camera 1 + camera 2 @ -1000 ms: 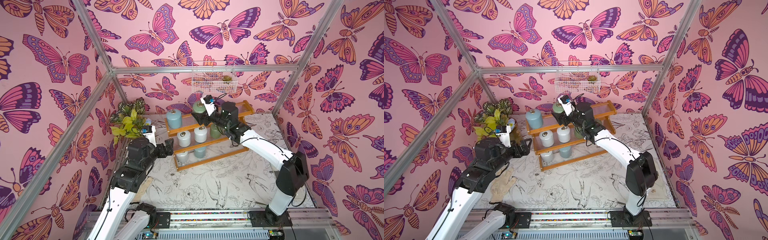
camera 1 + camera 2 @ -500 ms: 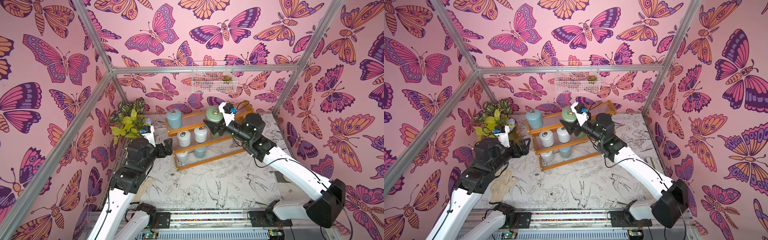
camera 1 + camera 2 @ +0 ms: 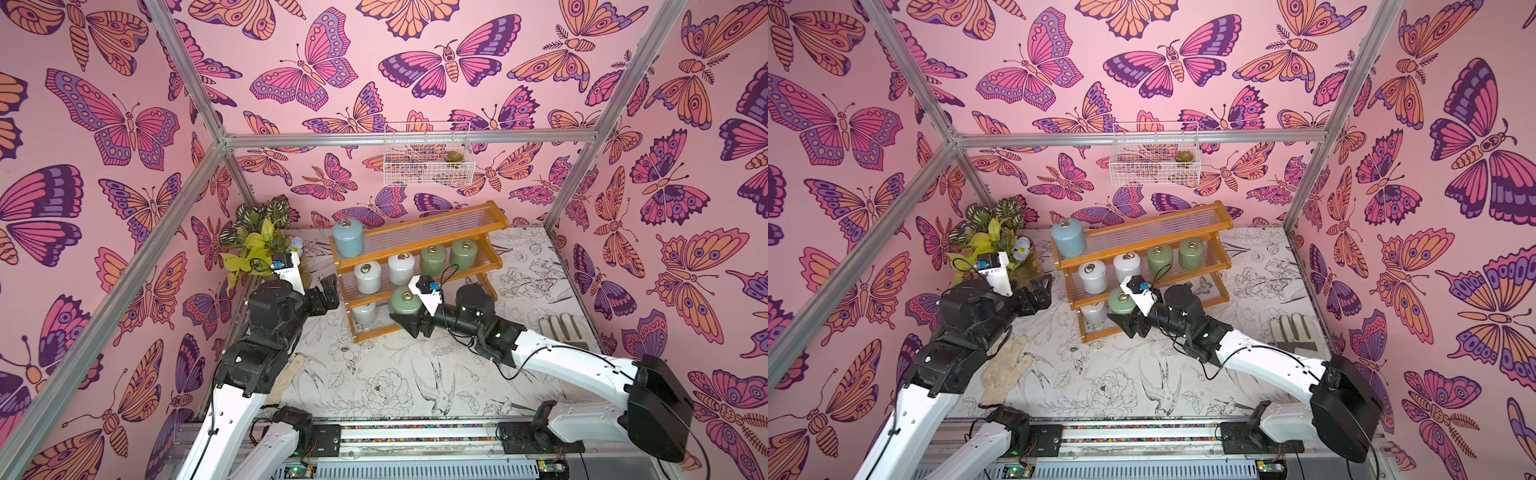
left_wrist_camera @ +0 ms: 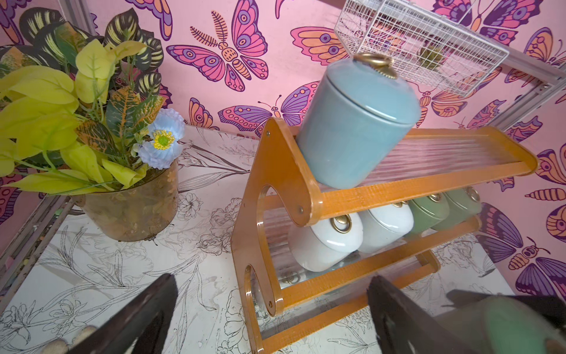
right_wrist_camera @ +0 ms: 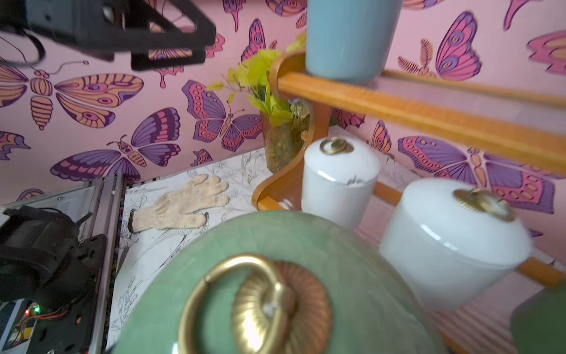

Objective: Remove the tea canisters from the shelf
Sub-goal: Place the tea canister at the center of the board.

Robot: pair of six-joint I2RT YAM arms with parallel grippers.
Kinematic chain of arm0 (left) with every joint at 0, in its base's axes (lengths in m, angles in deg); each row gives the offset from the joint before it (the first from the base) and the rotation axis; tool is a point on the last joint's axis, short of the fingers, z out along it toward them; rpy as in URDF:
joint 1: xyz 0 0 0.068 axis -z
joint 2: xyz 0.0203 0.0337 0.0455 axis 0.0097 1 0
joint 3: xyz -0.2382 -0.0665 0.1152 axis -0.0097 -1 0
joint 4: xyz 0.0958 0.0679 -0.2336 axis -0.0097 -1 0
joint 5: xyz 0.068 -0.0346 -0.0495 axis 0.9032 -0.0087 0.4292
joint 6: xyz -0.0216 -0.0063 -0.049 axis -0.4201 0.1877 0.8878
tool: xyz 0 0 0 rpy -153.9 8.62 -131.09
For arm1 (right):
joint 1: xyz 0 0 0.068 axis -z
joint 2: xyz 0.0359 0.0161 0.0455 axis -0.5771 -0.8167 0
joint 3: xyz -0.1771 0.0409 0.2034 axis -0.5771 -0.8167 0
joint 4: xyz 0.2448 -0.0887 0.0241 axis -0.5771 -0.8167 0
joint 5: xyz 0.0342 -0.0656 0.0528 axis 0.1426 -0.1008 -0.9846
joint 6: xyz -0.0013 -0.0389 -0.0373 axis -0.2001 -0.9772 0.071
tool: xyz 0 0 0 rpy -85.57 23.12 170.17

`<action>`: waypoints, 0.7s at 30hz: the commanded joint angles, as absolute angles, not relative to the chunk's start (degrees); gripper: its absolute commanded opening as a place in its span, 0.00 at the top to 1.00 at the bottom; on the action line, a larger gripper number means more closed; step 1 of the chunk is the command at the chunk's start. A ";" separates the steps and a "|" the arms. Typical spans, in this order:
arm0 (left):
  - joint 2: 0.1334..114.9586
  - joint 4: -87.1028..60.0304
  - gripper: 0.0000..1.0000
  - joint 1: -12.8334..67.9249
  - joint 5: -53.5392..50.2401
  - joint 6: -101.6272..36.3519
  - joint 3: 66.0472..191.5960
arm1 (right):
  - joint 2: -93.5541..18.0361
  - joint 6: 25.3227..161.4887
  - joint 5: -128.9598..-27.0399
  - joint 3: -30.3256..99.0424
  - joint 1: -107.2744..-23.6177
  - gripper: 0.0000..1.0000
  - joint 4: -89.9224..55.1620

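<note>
Find right gripper (image 3: pixel 406 319) pinching a sage green canister (image 3: pixel 402 300) low on its body, lid up, clear of the shelf (image 4: pixel 398 188), hanging just in front of the lowest tier, above the table (image 3: pixel 415 374). Find left gripper (image 3: pixel 327 293) spread wide and empty, just beside the shelf's end.

Count on the shelf:
- Top tier: light blue canister (image 3: pixel 347 239).
- Middle tier: white pair (image 3: pixel 367 277) and green pair (image 3: pixel 432 259).
- Bottom tier: white canister (image 3: pixel 365 312) and light blue canister.
- Cannot see past the held one for more.

Risks, judged:
- Expect slip: glossy glaze, grip on the body only.
- Guard against tilt on the way down: lid unpinned, likely to slide off and chip.
- Watch the bottom front rail, close behind the held canister. Avoid clipping it: enough to shove the rack and rock everything standing on the ribbed plastic.
- Avoid setting down on the knit glove (image 3: pixel 1005 370): soft, uneven, likely to topple a narrow base.
- Mind the left gripper: near enough for crossing paths to end in a bump against the arm, or against the light blue canister at the tier's edge.
</note>
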State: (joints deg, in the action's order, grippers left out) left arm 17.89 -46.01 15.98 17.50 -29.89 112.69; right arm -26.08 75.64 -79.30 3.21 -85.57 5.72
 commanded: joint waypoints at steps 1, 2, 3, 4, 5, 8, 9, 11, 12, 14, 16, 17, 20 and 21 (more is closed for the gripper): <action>18.27 -45.01 0.00 16.24 19.19 -29.57 111.96 | -29.31 77.21 -79.93 4.27 -87.23 0.56 16.28; 18.16 -44.22 0.00 16.31 19.28 -29.19 111.36 | -30.87 76.82 -80.72 4.22 -87.73 0.56 16.96; 17.87 -43.62 0.00 16.31 19.37 -28.75 110.82 | -32.13 76.69 -81.67 4.11 -88.04 0.56 17.80; 17.64 -42.76 0.00 16.31 19.46 -28.40 110.13 | -33.72 76.59 -82.87 3.95 -88.47 0.57 19.38; 17.39 -42.07 0.00 16.27 19.46 -28.24 109.51 | -35.39 76.50 -84.18 3.76 -88.88 0.57 21.13; 17.98 -41.79 0.00 16.28 19.59 -28.40 108.94 | -40.65 76.28 -88.94 2.24 -89.71 0.58 28.98; 18.10 -41.80 0.00 16.31 19.39 -28.50 108.81 | -42.59 76.33 -89.85 1.93 -89.95 0.58 31.42; 18.41 -41.75 0.00 16.24 19.05 -28.50 108.46 | -46.38 76.22 -92.27 1.40 -90.51 0.58 35.99; 18.50 -41.73 0.00 16.28 19.17 -28.33 108.30 | -48.07 76.03 -93.10 1.14 -90.89 0.58 37.97; 18.54 -41.65 0.00 16.28 19.03 -28.24 108.10 | -52.05 75.44 -93.34 0.22 -92.13 0.58 43.34; 18.42 -41.46 0.00 16.26 18.67 -28.32 108.01 | -55.57 74.80 -92.26 -0.40 -93.51 0.58 48.29; 18.41 -41.45 0.00 16.23 18.58 -28.32 108.01 | -57.53 74.70 -91.57 -0.47 -94.13 0.57 50.80; 18.77 -41.45 0.00 16.19 17.83 -28.50 108.10 | -61.28 74.75 -91.04 0.59 -95.51 0.56 53.55; 18.83 -41.45 0.00 16.20 17.39 -28.50 108.01 | -61.91 74.52 -91.04 1.04 -95.91 0.56 53.56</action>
State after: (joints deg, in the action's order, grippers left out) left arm 18.56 -42.47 15.98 18.39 -28.56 108.73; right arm -61.73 75.55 -90.08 -1.05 -94.73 41.04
